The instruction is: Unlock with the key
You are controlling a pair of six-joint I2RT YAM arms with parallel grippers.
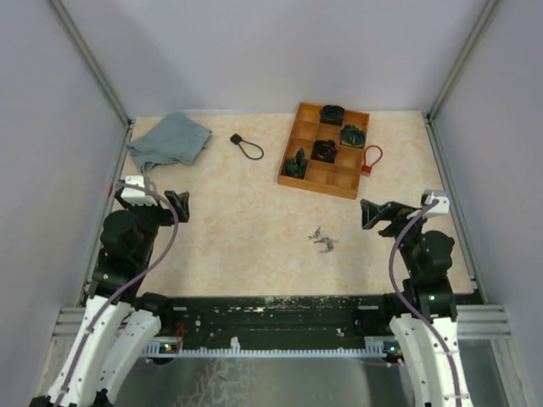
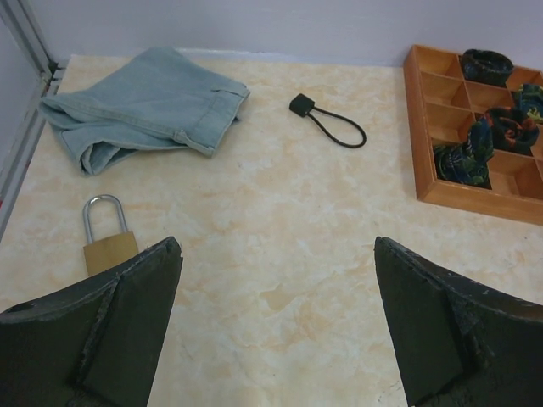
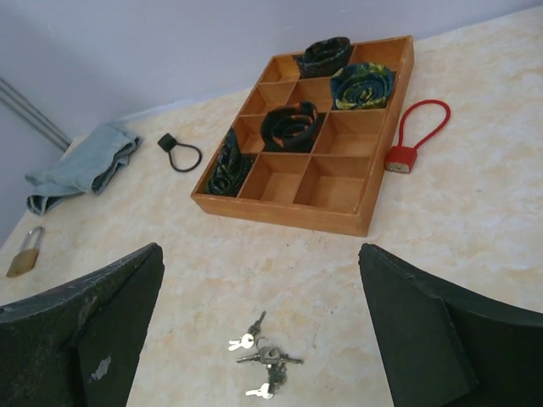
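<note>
At the near edge of the table (image 1: 246,254), both my arms sit folded over their bases, with the wrists held low and pointing out across the surface. The left gripper (image 1: 180,204) hangs over the near-left corner with its jaws spread wide. Nothing is between them and they touch nothing. The right gripper (image 1: 371,212), on the near right, is also wide apart and empty.

Just ahead of the right gripper and a little to its left, the bunch of keys (image 3: 265,363) lies flat on the bare surface near the middle of the table.

The brass padlock (image 2: 105,240) lies flat by the left edge with its shackle pointing away, just beyond the left gripper's left finger (image 2: 127,322). That finger covers the padlock's lower edge, but they do not touch.

Further out, folded blue jeans (image 2: 144,106) sit at the far left, and a black cable lock (image 2: 300,104) lies to their right. At the far right is a wooden tray (image 3: 280,212) with rolled ties (image 3: 288,125) in four of its compartments. A red cable lock (image 3: 399,158) lies just beside its right wall.
</note>
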